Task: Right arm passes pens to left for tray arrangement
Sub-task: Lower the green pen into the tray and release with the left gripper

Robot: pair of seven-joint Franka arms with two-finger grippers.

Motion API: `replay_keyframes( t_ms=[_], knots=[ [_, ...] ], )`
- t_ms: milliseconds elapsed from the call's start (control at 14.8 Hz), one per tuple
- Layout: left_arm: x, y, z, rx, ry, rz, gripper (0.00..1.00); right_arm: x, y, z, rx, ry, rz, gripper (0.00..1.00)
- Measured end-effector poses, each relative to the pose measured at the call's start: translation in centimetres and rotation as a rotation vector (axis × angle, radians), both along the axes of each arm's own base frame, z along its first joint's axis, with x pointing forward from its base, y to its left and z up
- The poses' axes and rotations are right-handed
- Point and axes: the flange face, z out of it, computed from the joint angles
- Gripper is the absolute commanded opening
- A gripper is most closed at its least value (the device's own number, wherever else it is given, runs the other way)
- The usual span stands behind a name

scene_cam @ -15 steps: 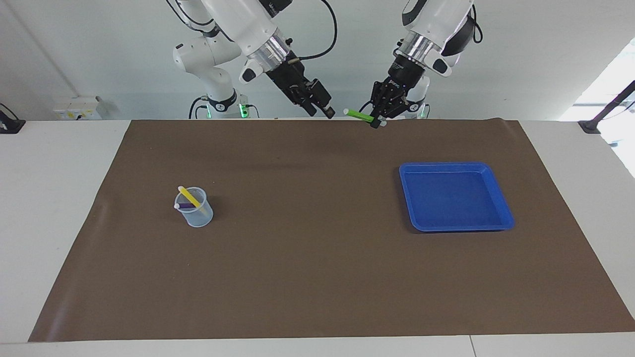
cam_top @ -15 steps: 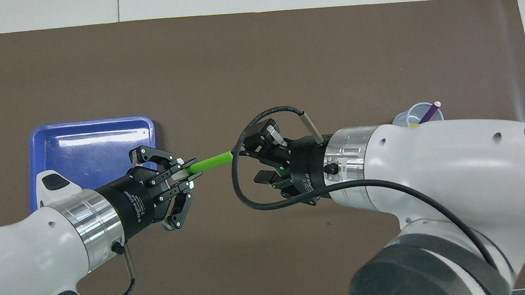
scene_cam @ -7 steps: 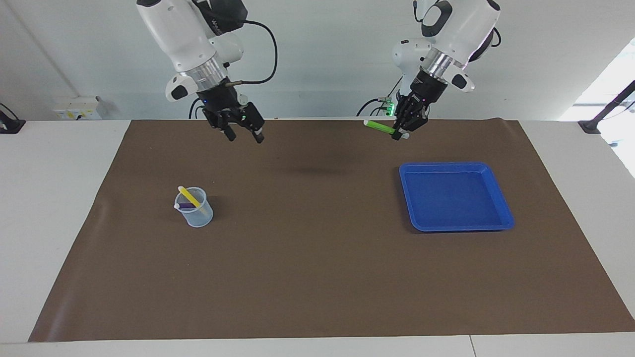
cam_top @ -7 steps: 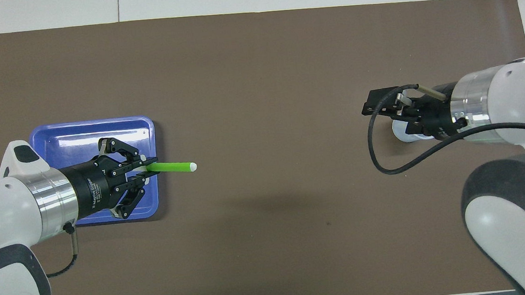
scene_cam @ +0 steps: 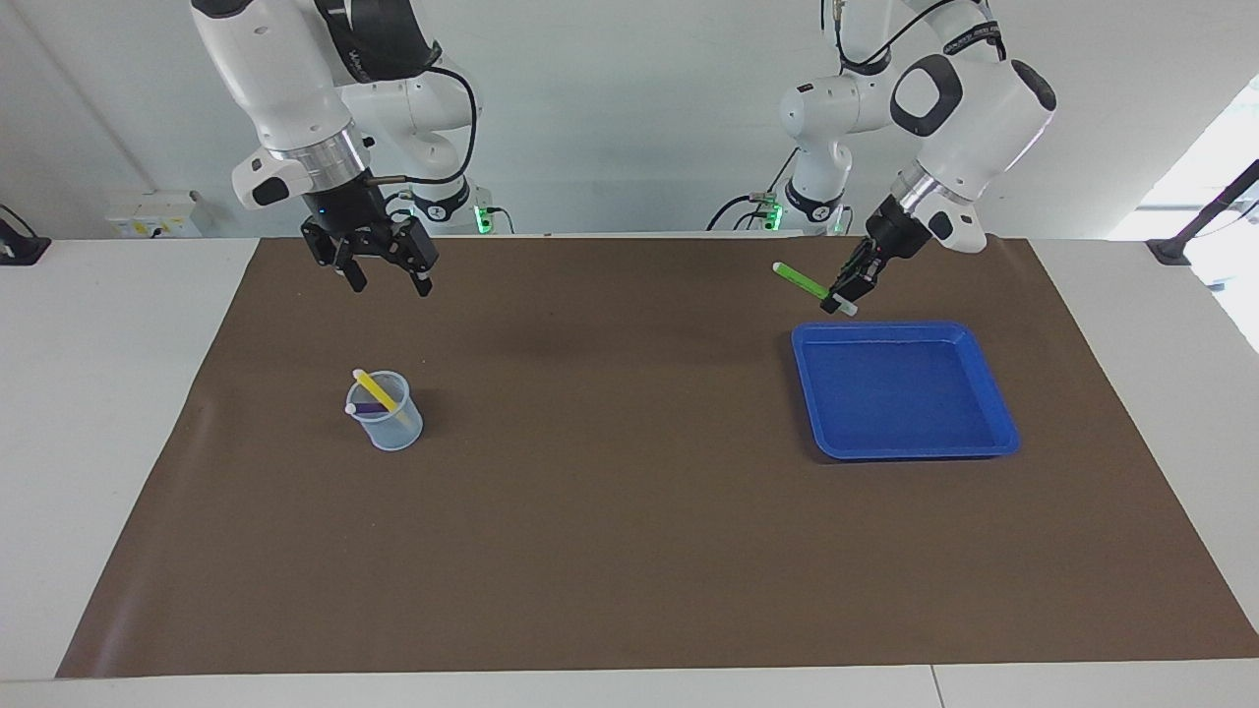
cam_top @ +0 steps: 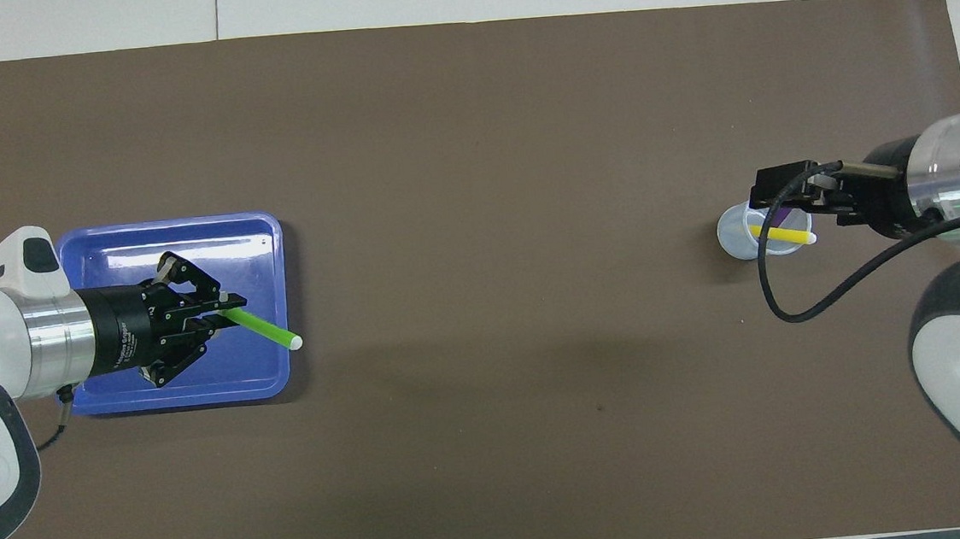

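Note:
My left gripper (scene_cam: 846, 292) (cam_top: 222, 310) is shut on one end of the green pen (scene_cam: 803, 282) (cam_top: 268, 330), which hangs tilted in the air. Gripper and pen are over the blue tray (scene_cam: 885, 328) (cam_top: 177, 235), and the pen's pale cap pokes out past the rim toward the table's middle. The tray has nothing lying in it. My right gripper (scene_cam: 381, 275) (cam_top: 770, 197) is open and holds nothing, raised over the mat beside the cup. The yellow pen (scene_cam: 377, 390) (cam_top: 784, 234) and the purple pen (scene_cam: 366, 407) (cam_top: 781, 216) stand in that cup.
A small translucent cup (scene_cam: 391, 423) (cam_top: 737, 236) stands toward the right arm's end of the table. A brown mat (scene_cam: 629, 511) (cam_top: 469, 133) covers most of the white table. A black cable (cam_top: 778, 302) loops off the right wrist.
The two grippers were together at the table's middle with the green pen between them. The right one has swung back to the cup. The left one carried the pen over the tray.

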Motion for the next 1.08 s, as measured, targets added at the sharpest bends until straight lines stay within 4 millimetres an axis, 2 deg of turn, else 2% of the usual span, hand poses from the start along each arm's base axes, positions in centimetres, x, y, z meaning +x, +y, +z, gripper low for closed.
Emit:
replay_keyframes(
  t_ms=[135,406,542,745,1083],
  knots=[
    [1.2,1.2,-2.2,0.074,-0.001,-0.141,0.00,0.0,-1.0,0.9,-0.043,0.006,0.024,1.00],
    [4.8,2.3,-5.6,0.198,0.004,-0.377,0.00,0.4,-3.3,2.5,-0.067,0.023,0.047,1.00],
    [6.3,3.6,-7.2,0.230,0.005,-0.481,0.00,0.7,-4.3,3.2,-0.080,0.039,0.064,1.00],
    [7.6,5.1,-9.5,0.278,0.018,-0.619,0.00,0.9,-4.8,3.8,-0.088,0.066,0.065,1.00],
    [9.2,5.2,-12.7,0.330,0.048,-0.759,0.00,1.6,-5.1,4.2,-0.114,0.131,0.068,1.00]
  ],
)
